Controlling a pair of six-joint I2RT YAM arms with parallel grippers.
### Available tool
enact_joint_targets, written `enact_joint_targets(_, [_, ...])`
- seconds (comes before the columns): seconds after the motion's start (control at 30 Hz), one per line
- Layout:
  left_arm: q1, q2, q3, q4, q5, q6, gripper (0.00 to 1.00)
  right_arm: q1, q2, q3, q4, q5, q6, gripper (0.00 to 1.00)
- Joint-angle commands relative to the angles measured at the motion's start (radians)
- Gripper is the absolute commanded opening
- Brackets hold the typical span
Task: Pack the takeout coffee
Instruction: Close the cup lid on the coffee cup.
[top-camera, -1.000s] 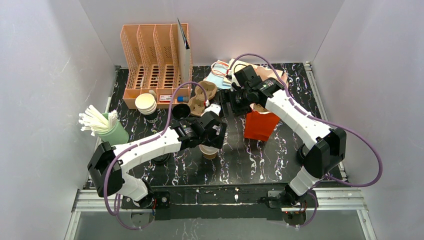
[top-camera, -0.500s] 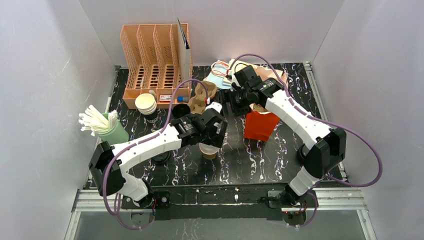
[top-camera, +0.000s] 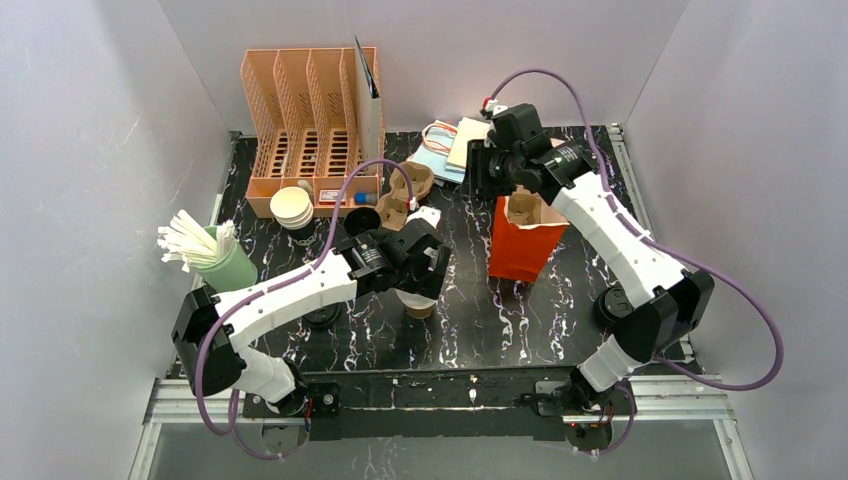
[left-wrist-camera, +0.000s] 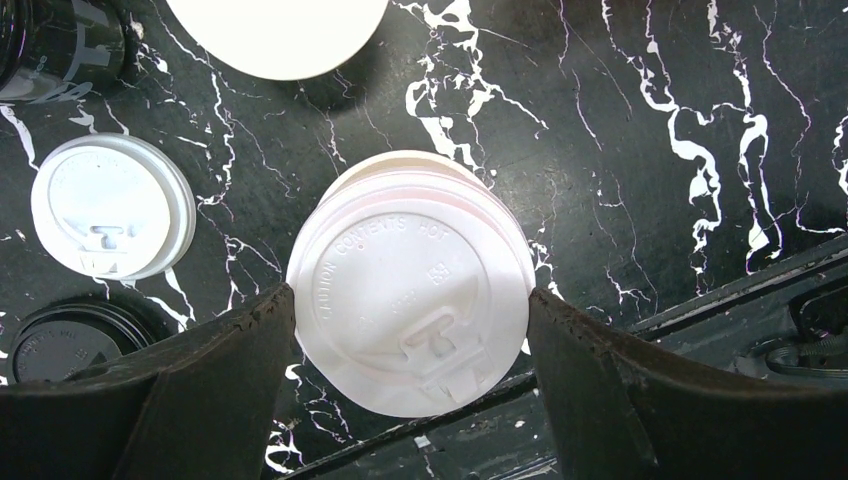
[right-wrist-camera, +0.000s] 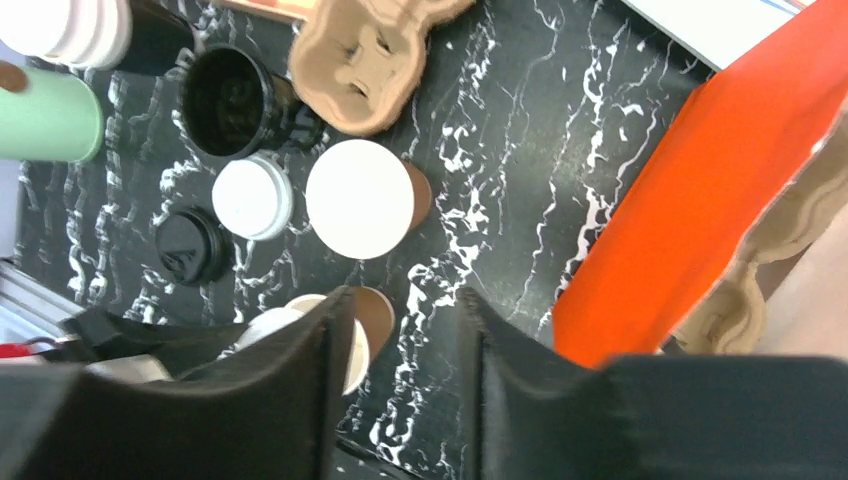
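Left end effector (left-wrist-camera: 410, 330): spread, straddling the lidded kraft cup (left-wrist-camera: 410, 300).
Right end effector (right-wrist-camera: 400, 380): part-closed, empty.
Grip: close evenly below the lid rim; squeeze lightly.

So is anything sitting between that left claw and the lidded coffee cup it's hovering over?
Nothing visible. In the left wrist view the left gripper's fingers flank the white lid of the takeout coffee, with no gap on either side. The spare white lid and black lid lie off to the side.

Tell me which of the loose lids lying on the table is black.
The black lid nearest the table's front edge; the loose lid beside it is white, and the other white lid sits on the takeout coffee between the left gripper's fingers.
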Motion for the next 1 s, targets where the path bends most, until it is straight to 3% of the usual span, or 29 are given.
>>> enact_joint_targets(0.0, [-0.004, -0.019, -0.005, -0.034, -0.005, -0.007, 0.81, 0.0, -0.085, 0.045, 0.11, -0.037, 0.006, 0.4])
enact_joint_targets(0.13, [-0.004, -0.007, -0.009, -0.031, -0.001, -0.009, 0.81, 0.001, -0.136, 0.007, 0.19, -0.089, 0.001, 0.1])
enact_joint_targets(0.23, [-0.004, 0.008, -0.001, -0.029, 0.002, -0.002, 0.81, 0.002, -0.153, -0.01, 0.216, -0.118, 0.0, 0.02])
enact_joint_targets(0.97, [-0.006, 0.131, 0.05, -0.01, -0.015, 0.0, 0.81, 0.001, -0.198, -0.063, 0.254, -0.155, -0.022, 0.01])
